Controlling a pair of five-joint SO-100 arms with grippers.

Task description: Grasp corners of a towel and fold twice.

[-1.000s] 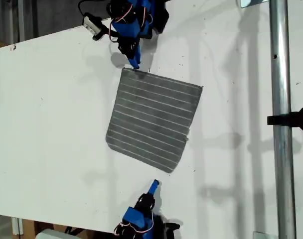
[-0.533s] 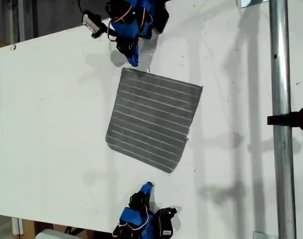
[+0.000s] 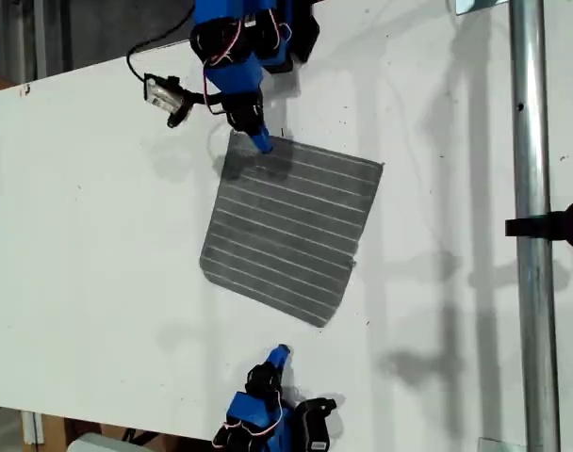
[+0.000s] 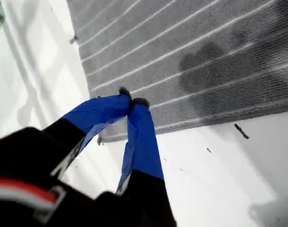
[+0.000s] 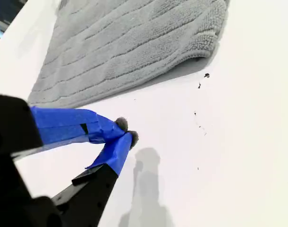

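The towel, grey with thin white stripes, lies flat on the white table in the exterior view. My first gripper reaches in from that view's top. It is shut, with its tips over the towel's upper-left corner. In the first wrist view the closed blue fingertips hover just inside the towel edge, with no cloth seen between them. My second gripper sits at the exterior view's bottom, shut, over bare table short of the lower corner. The second wrist view shows its tips apart from the towel.
A vertical metal pole with a black clamp runs down the exterior view's right side. The table's edge slants across the upper left of that view. A small camera on a cable hangs beside the first arm.
My first gripper has come down from just off the towel onto its upper-left corner, and its camera has swung to the exterior view's left. The second gripper shifted slightly left earlier, then stayed.
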